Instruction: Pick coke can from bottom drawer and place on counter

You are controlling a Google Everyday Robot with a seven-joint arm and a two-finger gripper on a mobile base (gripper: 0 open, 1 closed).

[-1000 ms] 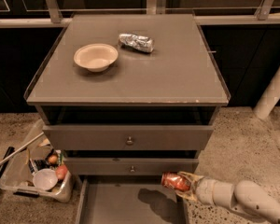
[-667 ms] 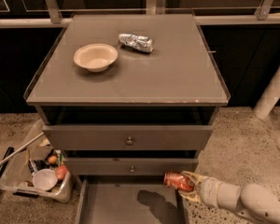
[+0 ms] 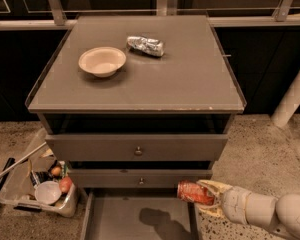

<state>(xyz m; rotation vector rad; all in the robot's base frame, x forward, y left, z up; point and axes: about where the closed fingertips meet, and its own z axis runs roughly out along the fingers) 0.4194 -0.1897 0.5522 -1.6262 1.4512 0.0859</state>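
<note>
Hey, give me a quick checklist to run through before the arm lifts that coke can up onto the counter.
1. Coke can gripped by the hand: ok, fingers shut on it, can lying sideways.
2. Can lifted off the bottom drawer floor: ok, its shadow lies apart below.
3. Free spot on the counter: ok, front part is bare.
4. Bowl and foil packet away from that spot: ok.
5. Clearance past the counter's front edge on the way up: cannot tell.

Dim overhead light leaves the far background dark. Near right, the pale gripper point(image 3: 205, 194) clasping the red coke can point(image 3: 192, 192) casts a soft shadow on the floor of the grey bottom drawer point(image 3: 115, 218).
</note>
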